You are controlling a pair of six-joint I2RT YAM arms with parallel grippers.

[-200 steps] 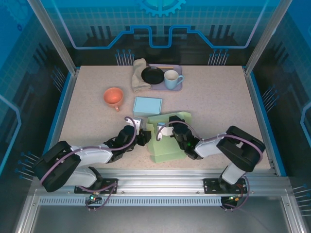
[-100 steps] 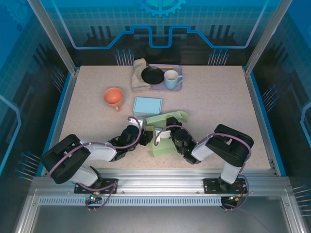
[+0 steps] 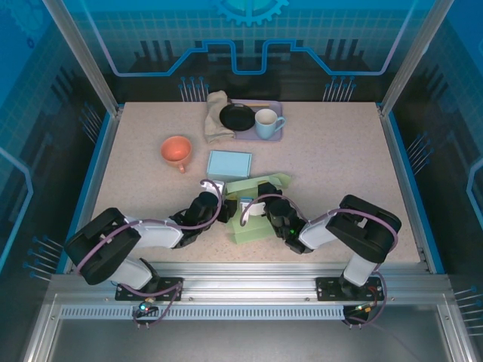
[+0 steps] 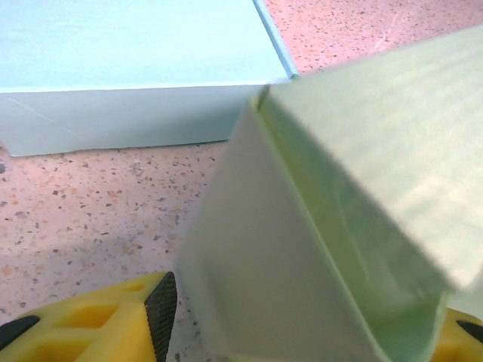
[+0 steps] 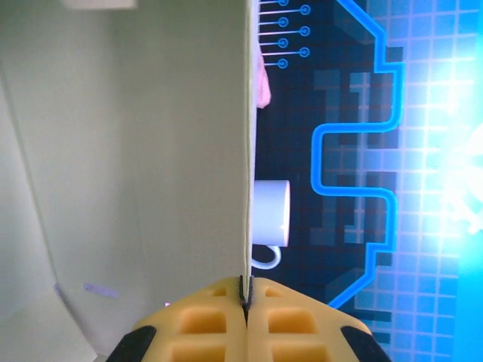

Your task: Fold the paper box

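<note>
**Containers.** The tray at the far edge carries a black plate and a pale blue mug side by side. A cloth lies against its left side. An orange cup stands left of centre, with a flat blue box to its right.

**Task item.** The paper box, green and partly folded, sits at near centre, just near of the blue box. It lies between the left gripper and the right gripper.

**Views compared.**
- From above, the arms cover both contacts.
- The right wrist view shows that gripper's fingers clenched on the edge of an upright green panel, with the mug beyond.
- The left wrist view shows its fingers straddling a folded corner. Whether they press it cannot be told.
</note>
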